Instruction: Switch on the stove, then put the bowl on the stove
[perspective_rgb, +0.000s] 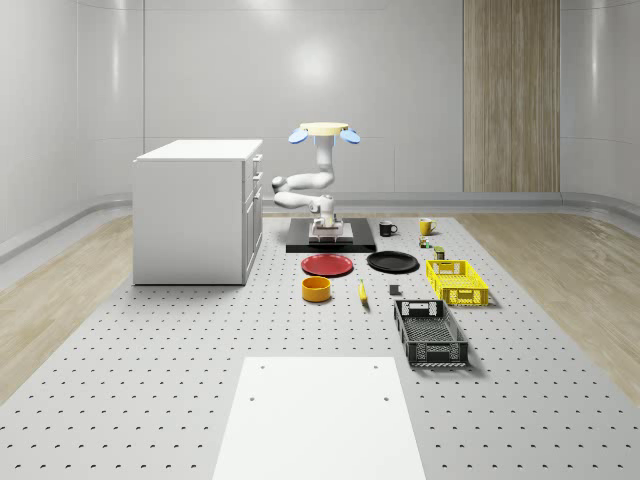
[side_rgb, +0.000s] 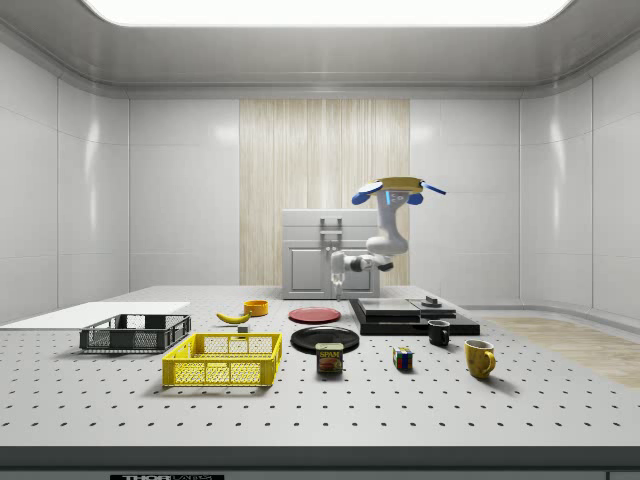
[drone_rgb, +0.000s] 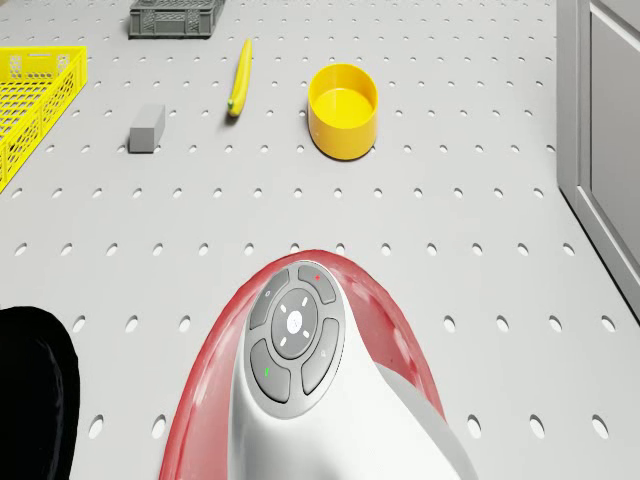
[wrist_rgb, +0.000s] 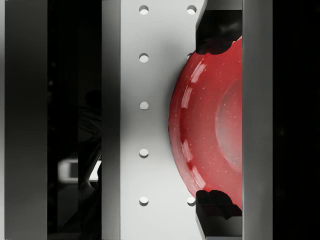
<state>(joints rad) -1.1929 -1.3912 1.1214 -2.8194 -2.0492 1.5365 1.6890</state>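
The end effector (wrist_rgb: 172, 120) hangs spread wide and empty, touching nothing, above the edge of the red plate (perspective_rgb: 327, 264). That puts it just below the middle of the whole-scene view, and the drone (perspective_rgb: 325, 131) hovers over the stove. The bowl (perspective_rgb: 317, 289) sits on the desk beyond the plate, a little lower in that frame and well apart from the end effector. It looks light, rigid and smooth-walled, probably slippery, so I judge a pinch across the rim, one finger inside and one outside, the surest hold.
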